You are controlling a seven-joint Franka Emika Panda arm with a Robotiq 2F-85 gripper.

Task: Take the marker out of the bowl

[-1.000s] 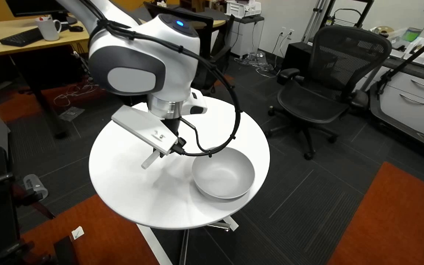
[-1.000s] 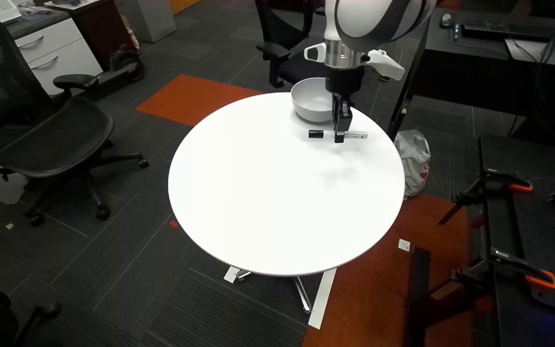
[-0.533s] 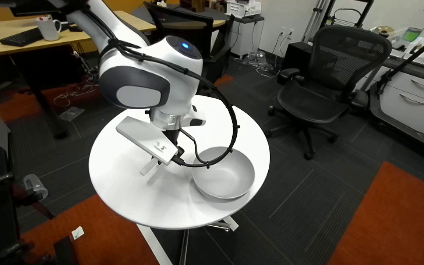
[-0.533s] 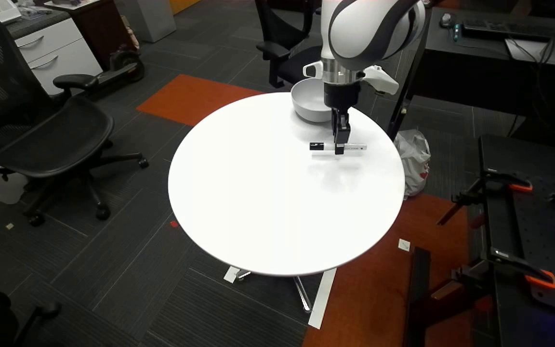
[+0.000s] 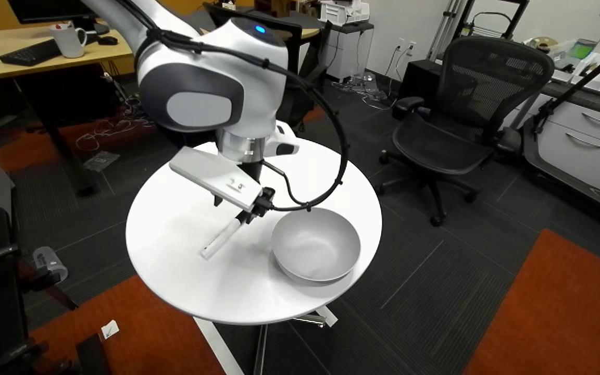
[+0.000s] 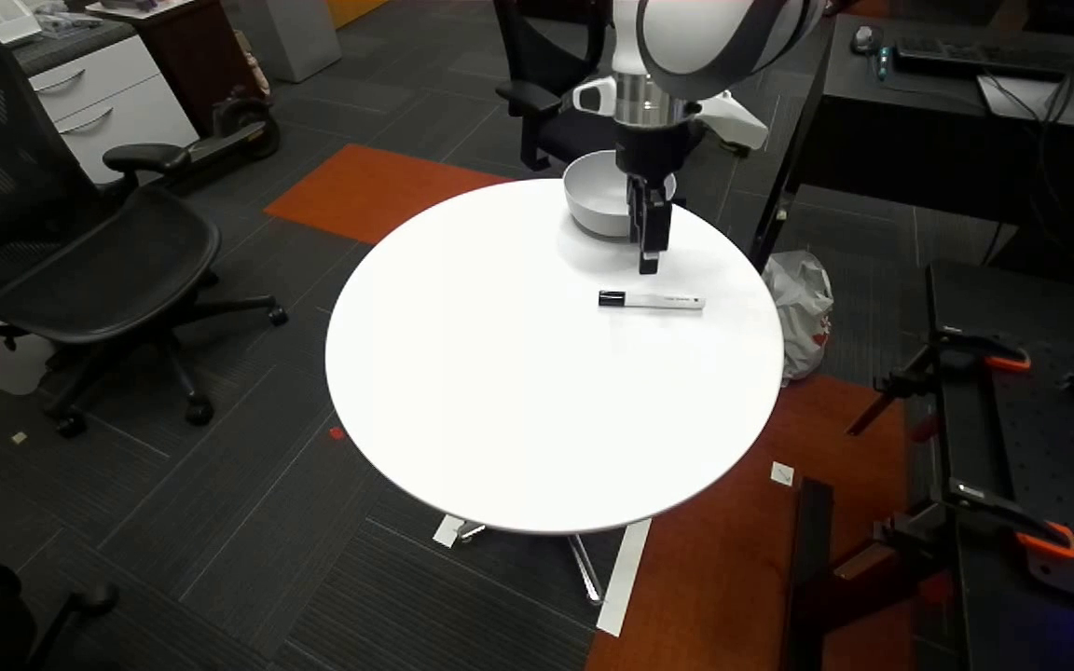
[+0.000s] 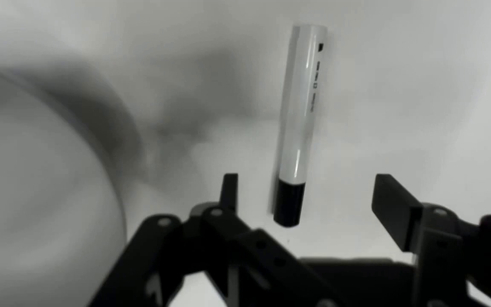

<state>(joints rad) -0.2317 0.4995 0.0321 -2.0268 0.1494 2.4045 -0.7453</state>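
Observation:
The white marker with its black cap (image 7: 289, 202) lies flat on the round white table (image 6: 518, 373), outside the bowl (image 5: 315, 247). In the wrist view my gripper (image 7: 307, 192) is open, its two fingers wide apart with table showing on both sides of the marker's cap end. In an exterior view the gripper (image 6: 649, 261) hangs above the table, apart from the marker (image 6: 654, 300). The grey bowl (image 7: 45, 192) fills the left of the wrist view, and its visible inside holds nothing.
In an exterior view a black office chair (image 5: 466, 104) stands beyond the table. A wooden desk with a mug (image 5: 69, 40) is behind the arm. Black equipment with orange-tipped clamps (image 6: 1050, 540) stands near the table's side.
Earlier the gripper was shut on the marker and lowered it towards the table. Since then it has opened, let the marker go and risen; the marker now rests on the tabletop.

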